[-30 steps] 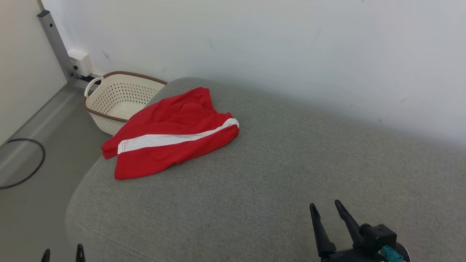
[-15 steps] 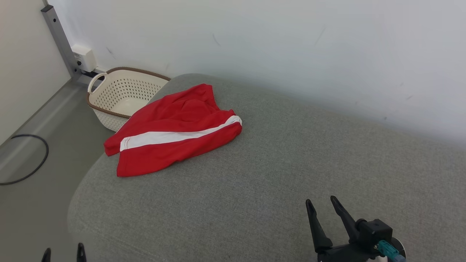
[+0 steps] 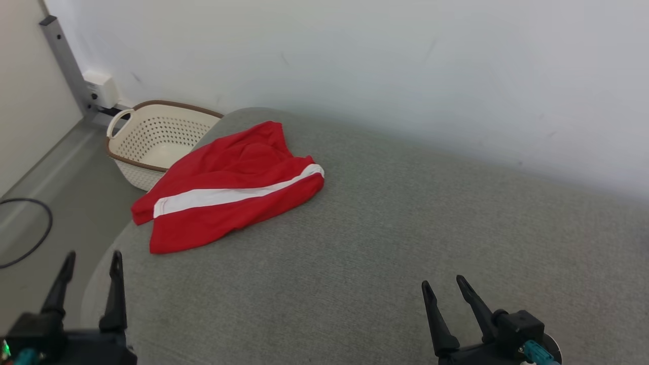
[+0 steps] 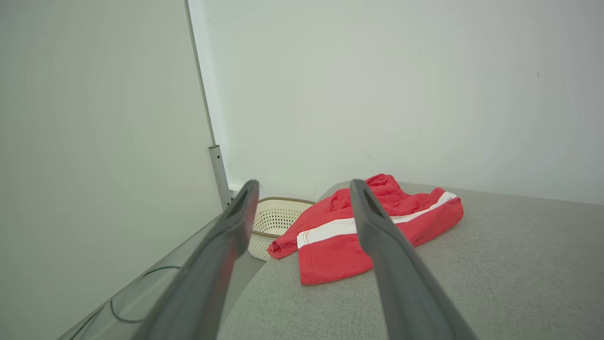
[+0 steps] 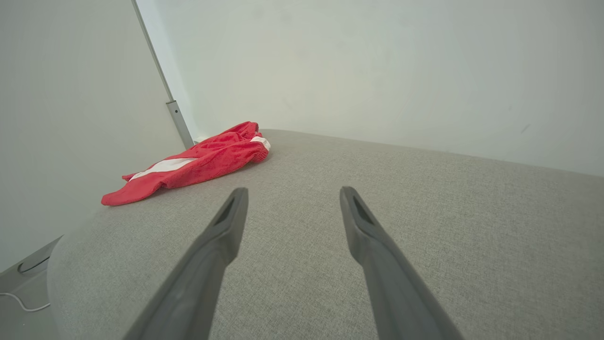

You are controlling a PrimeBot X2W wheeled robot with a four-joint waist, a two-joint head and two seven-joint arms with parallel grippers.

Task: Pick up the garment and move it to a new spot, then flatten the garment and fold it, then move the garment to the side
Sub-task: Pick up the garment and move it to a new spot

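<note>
Red garment [image 3: 228, 190] is lying at the cushion's [image 3: 385, 228] ten-o'clock corner, a basket [image 3: 152, 139] standing just beyond at eleven; left gripper [image 3: 94, 256] and right gripper [image 3: 442, 282] are hovering released, empty.

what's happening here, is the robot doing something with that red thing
Nothing is held. The red garment lies rumpled at the left end of the grey cushion, next to a cream basket on the floor. The left gripper and right gripper are both open and empty, at the cushion's near side, apart from the garment. The pick-up has not yet begun.
</note>
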